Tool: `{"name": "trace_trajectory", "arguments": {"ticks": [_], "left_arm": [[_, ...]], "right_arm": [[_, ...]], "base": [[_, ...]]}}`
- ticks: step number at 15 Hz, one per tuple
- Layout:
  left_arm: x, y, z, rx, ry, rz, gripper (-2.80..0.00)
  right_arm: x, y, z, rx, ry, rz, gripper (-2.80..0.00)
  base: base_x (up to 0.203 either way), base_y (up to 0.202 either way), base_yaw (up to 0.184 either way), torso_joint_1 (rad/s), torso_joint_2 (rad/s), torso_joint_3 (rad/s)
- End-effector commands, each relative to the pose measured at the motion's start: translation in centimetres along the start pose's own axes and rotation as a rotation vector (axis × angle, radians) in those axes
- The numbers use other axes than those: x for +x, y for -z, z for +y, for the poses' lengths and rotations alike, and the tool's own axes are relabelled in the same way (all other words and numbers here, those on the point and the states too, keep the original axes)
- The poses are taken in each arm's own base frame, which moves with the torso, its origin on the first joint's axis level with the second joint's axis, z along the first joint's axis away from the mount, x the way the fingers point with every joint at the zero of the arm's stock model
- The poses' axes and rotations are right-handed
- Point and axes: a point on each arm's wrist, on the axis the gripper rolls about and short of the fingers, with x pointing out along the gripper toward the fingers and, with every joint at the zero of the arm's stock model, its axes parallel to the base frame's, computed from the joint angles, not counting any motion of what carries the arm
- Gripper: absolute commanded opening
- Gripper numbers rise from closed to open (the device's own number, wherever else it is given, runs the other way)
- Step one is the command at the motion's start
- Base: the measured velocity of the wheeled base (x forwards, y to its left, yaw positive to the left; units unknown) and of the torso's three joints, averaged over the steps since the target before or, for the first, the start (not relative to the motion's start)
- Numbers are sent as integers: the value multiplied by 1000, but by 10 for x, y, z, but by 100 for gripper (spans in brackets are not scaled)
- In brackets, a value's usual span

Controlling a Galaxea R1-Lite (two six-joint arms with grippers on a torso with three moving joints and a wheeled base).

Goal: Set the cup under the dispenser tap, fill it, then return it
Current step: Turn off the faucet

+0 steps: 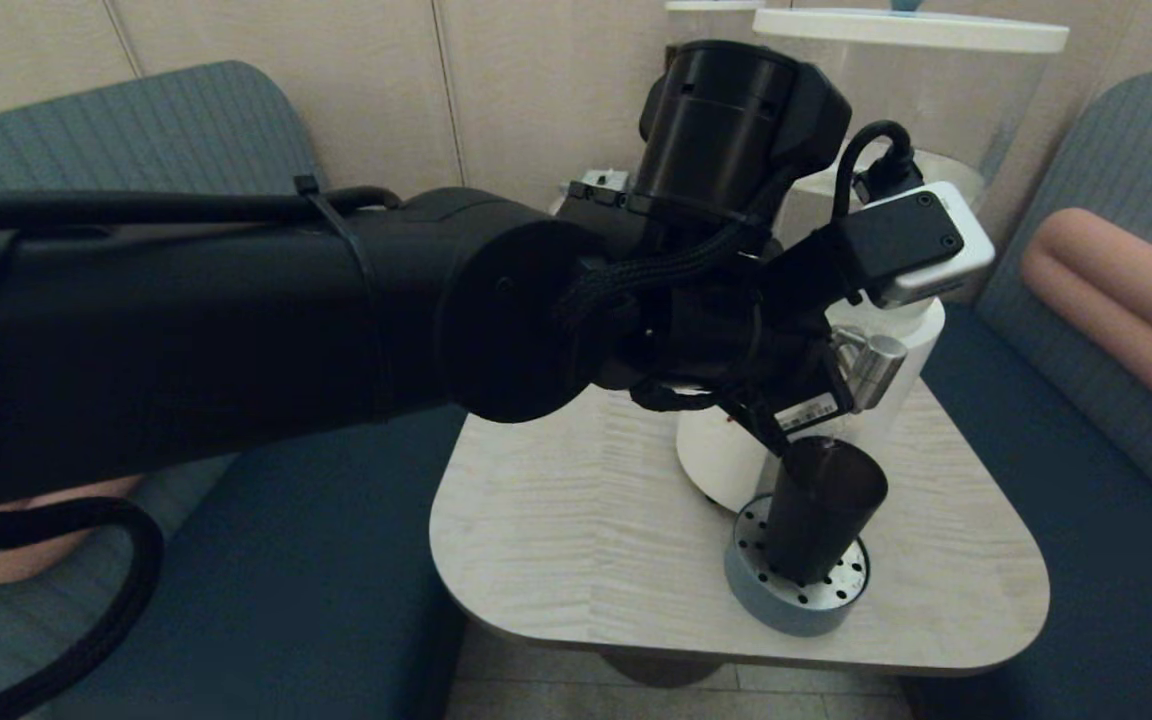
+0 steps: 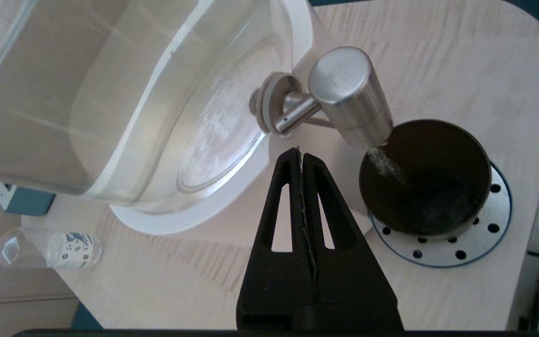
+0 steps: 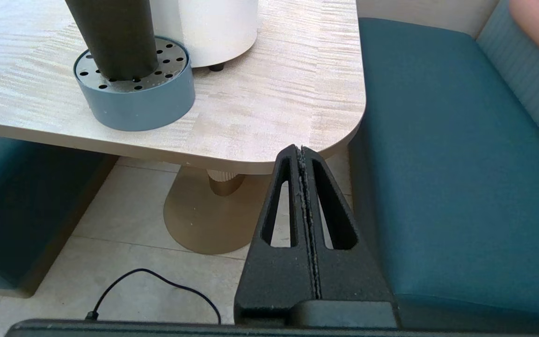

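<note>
The dark cup (image 2: 426, 187) stands upright on a round perforated drip tray (image 2: 475, 243), directly below the mouth of the brushed-metal dispenser tap (image 2: 349, 93). A pale streak runs from the tap's mouth into the cup. My left gripper (image 2: 300, 152) is shut with nothing in it; its tips sit just under the tap's stem, beside the cup and apart from it. In the head view the left arm reaches across to the tap (image 1: 871, 365), with the cup (image 1: 821, 510) below it. My right gripper (image 3: 302, 150) is shut and empty, low beside the table's near corner.
The dispenser's white base (image 1: 726, 450) and clear tank (image 2: 87, 93) stand behind the cup on the pale wooden table (image 1: 586, 540). A small clear bottle (image 2: 40, 245) stands to the left of the dispenser. Blue sofa seats (image 3: 438, 164) flank the table. A cable (image 3: 157, 281) lies on the floor.
</note>
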Motion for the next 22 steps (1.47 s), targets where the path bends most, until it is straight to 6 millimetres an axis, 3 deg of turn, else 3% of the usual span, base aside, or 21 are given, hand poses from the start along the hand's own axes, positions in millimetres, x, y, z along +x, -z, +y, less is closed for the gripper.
{"name": "trace_trajectory", "arguments": {"ticks": [1, 22], "left_arm": [[4, 1, -2, 4, 2, 1, -280], [17, 3, -3, 3, -33, -46, -280]], "right_arm": [[0, 0, 0, 0, -1, -3, -280], [0, 0, 0, 0, -1, -3, -280]], "base": [[0, 0, 0, 0, 0, 0], [0, 0, 0, 0, 0, 0]]}}
